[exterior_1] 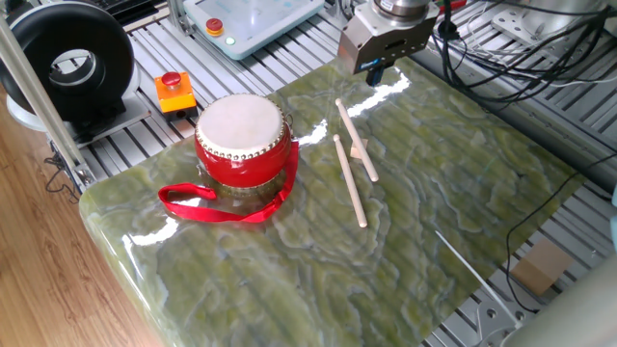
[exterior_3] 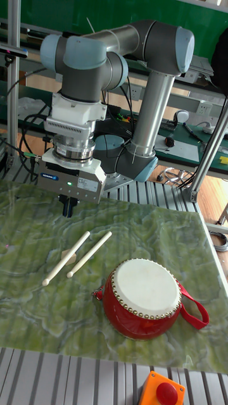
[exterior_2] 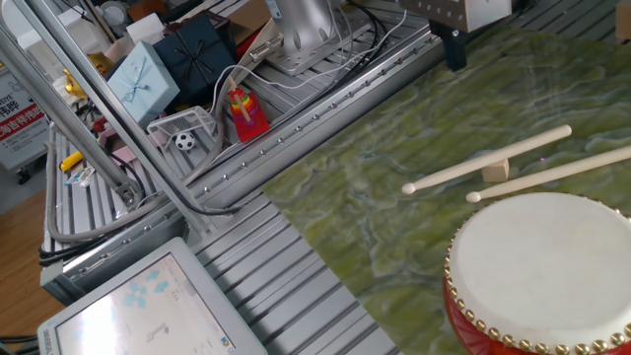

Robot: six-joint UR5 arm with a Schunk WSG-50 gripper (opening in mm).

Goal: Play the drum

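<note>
The red drum (exterior_1: 243, 141) with a white skin head stands on the green marbled mat (exterior_1: 424, 222), its red ribbon lying in front. Two pale wooden sticks (exterior_1: 349, 179) lie to its right; one stick (exterior_1: 357, 141) leans on a small wooden block (exterior_1: 360, 150). My gripper (exterior_1: 377, 74) hovers above the mat's far edge, beyond the sticks' far ends, touching nothing. Its dark fingers (exterior_3: 68, 205) look closed together and empty. The tall fixed view shows the drum (exterior_3: 147, 297) at the front right and the sticks (exterior_3: 77, 254) below the gripper. In the other fixed view the drum (exterior_2: 542, 268) fills the lower right.
A black round fan-like device (exterior_1: 67, 60) and an orange box with a red button (exterior_1: 174, 90) sit left of the mat. A pendant screen (exterior_1: 251, 17) lies behind. Cables (exterior_1: 521, 58) run along the right. Gift boxes (exterior_2: 148, 74) and a red toy (exterior_2: 245, 113) lie off the mat.
</note>
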